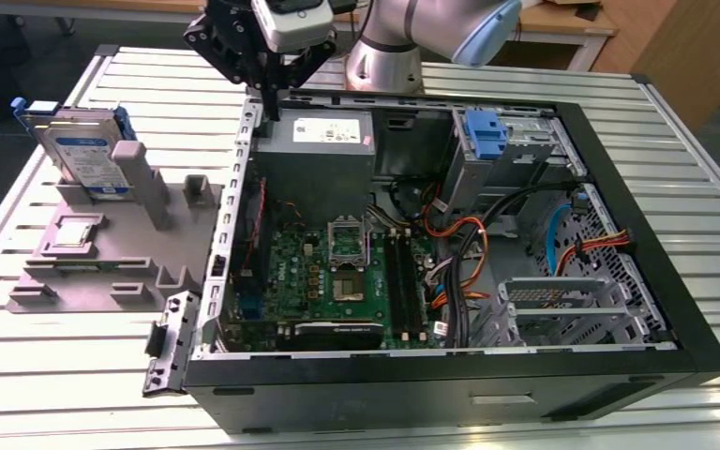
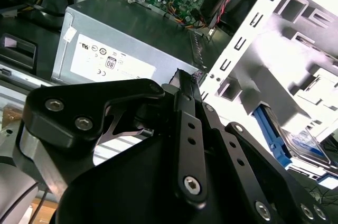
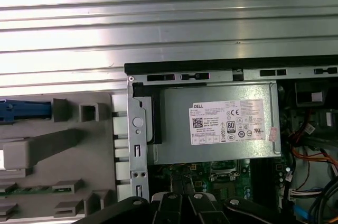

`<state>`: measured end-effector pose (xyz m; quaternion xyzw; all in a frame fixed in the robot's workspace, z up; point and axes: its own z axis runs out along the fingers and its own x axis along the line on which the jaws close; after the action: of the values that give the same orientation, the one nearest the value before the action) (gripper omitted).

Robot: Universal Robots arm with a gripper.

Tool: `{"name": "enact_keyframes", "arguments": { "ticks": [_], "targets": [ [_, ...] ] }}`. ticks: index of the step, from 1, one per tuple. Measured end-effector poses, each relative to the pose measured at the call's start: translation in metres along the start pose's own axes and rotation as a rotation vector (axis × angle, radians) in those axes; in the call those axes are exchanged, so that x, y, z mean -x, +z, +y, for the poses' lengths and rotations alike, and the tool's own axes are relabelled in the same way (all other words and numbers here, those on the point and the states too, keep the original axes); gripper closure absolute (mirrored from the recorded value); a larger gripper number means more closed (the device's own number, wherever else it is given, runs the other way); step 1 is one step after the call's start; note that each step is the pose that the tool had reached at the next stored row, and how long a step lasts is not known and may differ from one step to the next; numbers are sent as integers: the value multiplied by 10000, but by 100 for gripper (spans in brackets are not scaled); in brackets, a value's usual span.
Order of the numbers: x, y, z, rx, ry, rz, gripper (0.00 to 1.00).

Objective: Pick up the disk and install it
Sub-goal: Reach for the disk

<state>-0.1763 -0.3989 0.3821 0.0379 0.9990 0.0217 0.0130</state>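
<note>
Hovering above the open black computer case (image 1: 675, 281) at its corner, our black gripper (image 1: 270, 98) was pinched narrow, holding nothing. We saw the silver-grey, blue-framed hard disk (image 1: 85, 150) standing on edge in a grey plastic holder (image 1: 97, 267), toward the exterior view's left.

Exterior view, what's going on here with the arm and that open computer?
A robot arm's gripper hangs shut and empty over the open computer case, at its edge beside the power supply. The disk stands upright in the grey fixture on the exterior view's left, not yet picked up.
</note>
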Motion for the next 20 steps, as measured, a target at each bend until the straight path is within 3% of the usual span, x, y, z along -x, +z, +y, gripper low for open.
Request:
{"name": "enact_keyframes", "arguments": {
  "ticks": [20],
  "targets": [
    [-53, 9, -4, -1, 0, 0, 90]
  ]
}}
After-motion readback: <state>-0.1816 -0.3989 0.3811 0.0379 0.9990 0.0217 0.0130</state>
